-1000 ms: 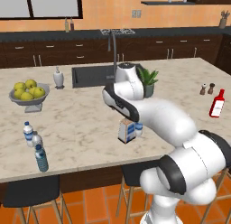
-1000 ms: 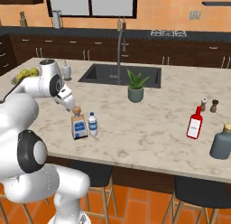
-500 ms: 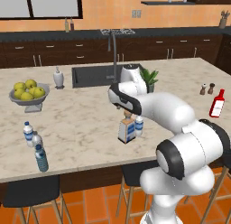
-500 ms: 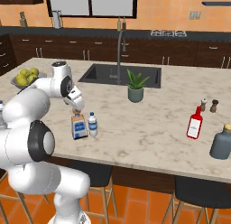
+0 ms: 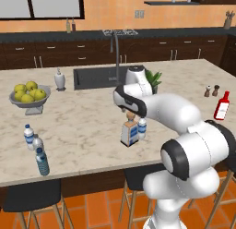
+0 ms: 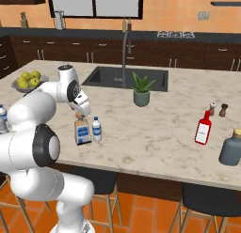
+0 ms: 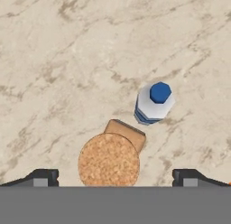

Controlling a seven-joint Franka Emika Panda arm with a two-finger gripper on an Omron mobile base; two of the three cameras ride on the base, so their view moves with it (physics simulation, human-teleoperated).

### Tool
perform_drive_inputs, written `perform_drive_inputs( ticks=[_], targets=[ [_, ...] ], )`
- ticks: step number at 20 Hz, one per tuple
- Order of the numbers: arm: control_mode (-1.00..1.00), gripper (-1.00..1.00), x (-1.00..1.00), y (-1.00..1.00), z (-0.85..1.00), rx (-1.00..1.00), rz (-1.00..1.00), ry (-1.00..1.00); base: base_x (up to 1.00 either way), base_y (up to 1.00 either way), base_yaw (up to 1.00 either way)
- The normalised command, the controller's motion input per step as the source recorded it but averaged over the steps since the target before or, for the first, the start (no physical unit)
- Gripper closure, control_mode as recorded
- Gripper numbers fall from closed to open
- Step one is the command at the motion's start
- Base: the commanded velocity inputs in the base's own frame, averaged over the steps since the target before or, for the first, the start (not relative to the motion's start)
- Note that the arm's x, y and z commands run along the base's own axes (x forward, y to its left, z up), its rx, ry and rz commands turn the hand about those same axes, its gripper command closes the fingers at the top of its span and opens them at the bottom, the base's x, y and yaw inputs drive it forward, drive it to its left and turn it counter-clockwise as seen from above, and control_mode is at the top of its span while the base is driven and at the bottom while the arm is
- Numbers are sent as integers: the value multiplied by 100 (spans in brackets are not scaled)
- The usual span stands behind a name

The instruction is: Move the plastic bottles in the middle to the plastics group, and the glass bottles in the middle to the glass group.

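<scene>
Swinging in from beside the fruit bowl, the white arm has carried its two-finger gripper (image 7: 115, 175) over the squat square clear glass bottle with the fat tan cork stopper (image 5: 129, 132), and it now hangs directly above that cork; the fingers are spread wide, one on each side of the stopper, gripping nothing; whether they have dropped far enough to close on the neck is hard to tell from the base views. Just beside the corked bottle, on its upper-right side in the hand view, stands a small clear plastic water bottle with a blue cap (image 7: 154, 103), apart from it; well off from the corked bottle waits the red flat-sided bottle with white label (image 6: 203, 129). Judging by this alignment, the glass bottle is the first target; neither middle bottle has left its place.
</scene>
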Motion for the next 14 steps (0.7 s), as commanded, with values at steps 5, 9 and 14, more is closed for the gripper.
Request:
perform_drive_inputs(
  ticks=[5,9,14],
  targets=[
    [-100,-100,0,-3,-13,0,0,0,0,0,0],
    [-100,-100,0,0,-7,0,0,0,0,0,0],
    [-100,-100,0,0,-12,0,0,0,0,0,0]
  ],
)
